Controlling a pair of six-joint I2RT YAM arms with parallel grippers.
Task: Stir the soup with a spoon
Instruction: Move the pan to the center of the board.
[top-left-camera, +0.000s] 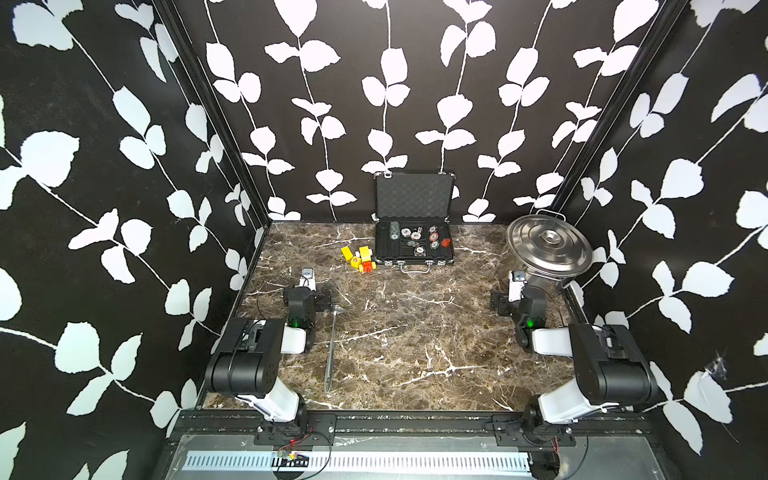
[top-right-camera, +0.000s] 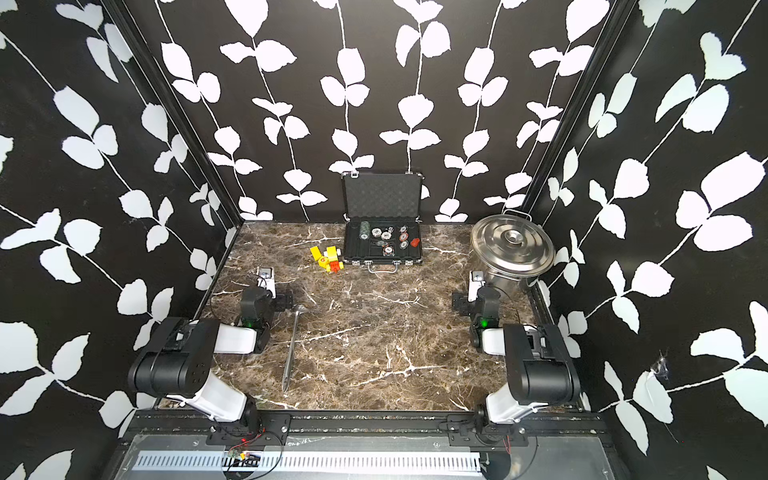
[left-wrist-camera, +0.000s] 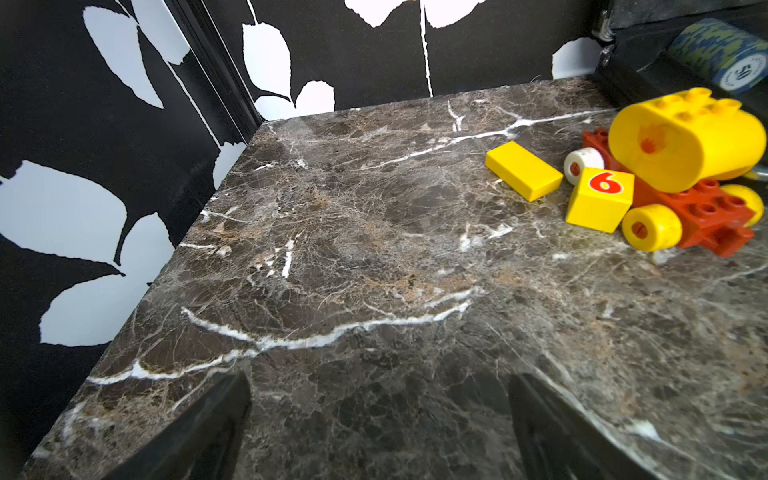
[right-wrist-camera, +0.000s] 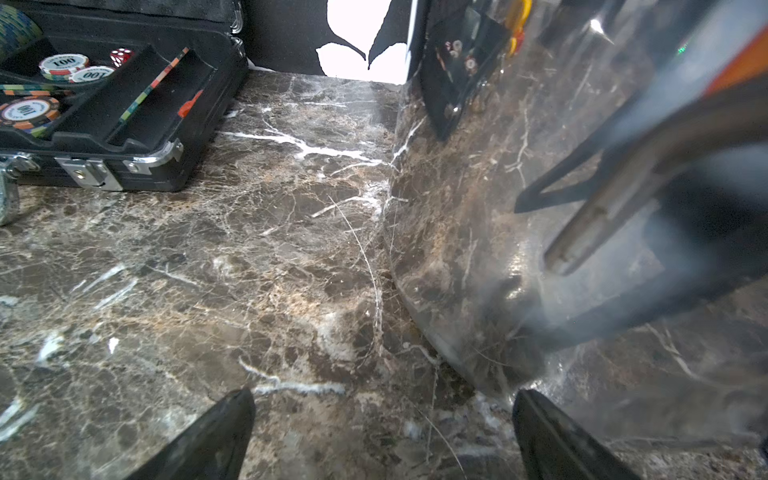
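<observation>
Black walls (top-left-camera: 104, 166) printed with white leaf sprigs are enclosing a glossy brown marble table (top-left-camera: 415, 340) veined in white.

A large round stainless-steel pot (top-left-camera: 544, 284) with loop handles is standing in the far right corner of the table. A flat ridged steel lid (top-left-camera: 550, 245) with a centre knob is sitting on top and hiding the inside. In the right wrist view the polished pot wall (right-wrist-camera: 478, 249) is mirroring the marble.

A black metal-edged case (top-right-camera: 382, 245) is lying open at the back wall, its foam-lined lid standing upright.

A long thin stainless-steel ladle (top-left-camera: 332, 349) is lying flat on the table just beside the left arm. Its small round bowl is pointing away from the robot and its slotted handle end towards the near edge. It is well apart from the pot, and nothing is touching it.

The left end effector (left-wrist-camera: 380, 378) is hovering with its dark fingers (left-wrist-camera: 208, 432) spread wide over bare marble, gripping nothing. The right end effector (right-wrist-camera: 383, 392) is likewise gaping wide and empty, just beside the pot wall.

Yellow and red plastic toy bricks (top-left-camera: 359, 258) are lying in a loose heap beside the case, among them a yellow cube (left-wrist-camera: 599, 199) bearing a red 6.

Striped round poker chips (right-wrist-camera: 29, 110) and a red die (right-wrist-camera: 121, 56) are sitting in the case's compartments.
</observation>
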